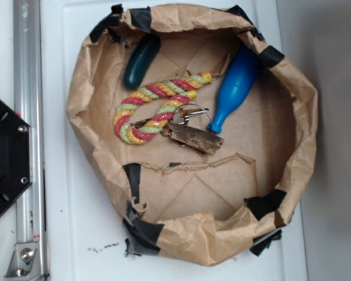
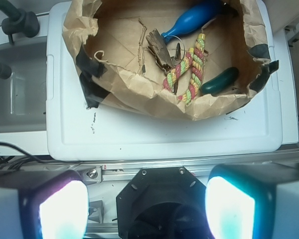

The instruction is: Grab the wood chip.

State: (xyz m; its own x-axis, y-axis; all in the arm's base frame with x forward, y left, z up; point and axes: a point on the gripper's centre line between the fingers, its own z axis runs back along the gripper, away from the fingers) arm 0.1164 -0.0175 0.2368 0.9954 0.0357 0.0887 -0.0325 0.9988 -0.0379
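Observation:
The wood chip (image 1: 197,139) is a small dark-brown rough piece lying on the floor of a brown paper-lined bin (image 1: 304,117), next to a metal keyring with keys (image 1: 190,114). It also shows in the wrist view (image 2: 159,48). My gripper (image 2: 146,209) is open and empty, its two pale fingers (image 2: 62,209) wide apart at the bottom of the wrist view, high above the robot's black base (image 2: 164,199) and far from the bin. The gripper is out of view in the exterior view.
In the bin lie a blue pin (image 1: 234,88), a red-yellow-green rope (image 1: 155,105) and a dark green oval object (image 1: 141,60). The bin stands on a white lid (image 2: 154,134). A metal rail (image 1: 24,117) and the black base (image 1: 6,158) are at the left.

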